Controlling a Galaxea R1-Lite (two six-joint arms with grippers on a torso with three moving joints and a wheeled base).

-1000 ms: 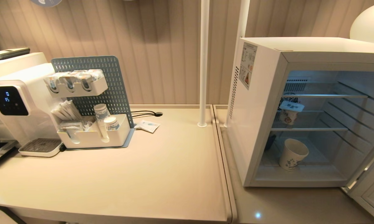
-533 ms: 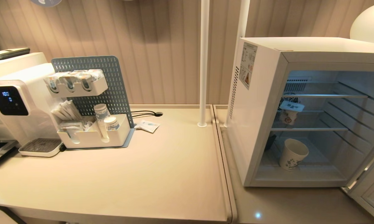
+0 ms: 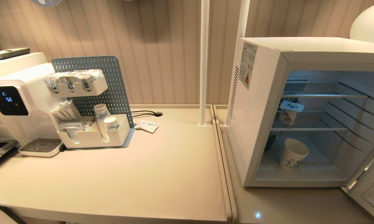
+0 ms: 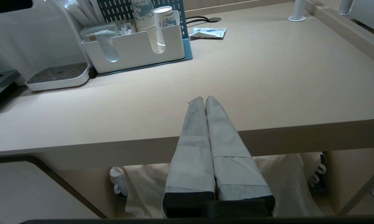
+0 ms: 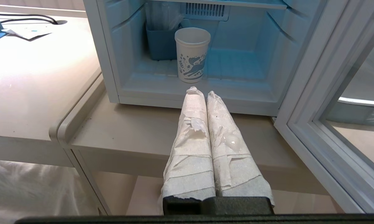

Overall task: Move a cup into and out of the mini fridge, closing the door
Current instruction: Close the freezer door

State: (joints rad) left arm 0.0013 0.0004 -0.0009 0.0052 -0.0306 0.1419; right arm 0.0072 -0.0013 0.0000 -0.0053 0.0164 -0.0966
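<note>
The paper cup is light and crushable; grip its mid-wall gently. Right gripper is closed, empty, as is left gripper.

Over on the bench, a white water dispenser stands at far left, just beside a blue pegboard organizer holding stacked paper cups. A small sachet lies near a white pole.

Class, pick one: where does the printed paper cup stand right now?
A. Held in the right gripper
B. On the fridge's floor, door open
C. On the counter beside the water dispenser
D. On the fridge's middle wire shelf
B: the cup stands upright on the mini fridge floor, with the door swung open.
</note>
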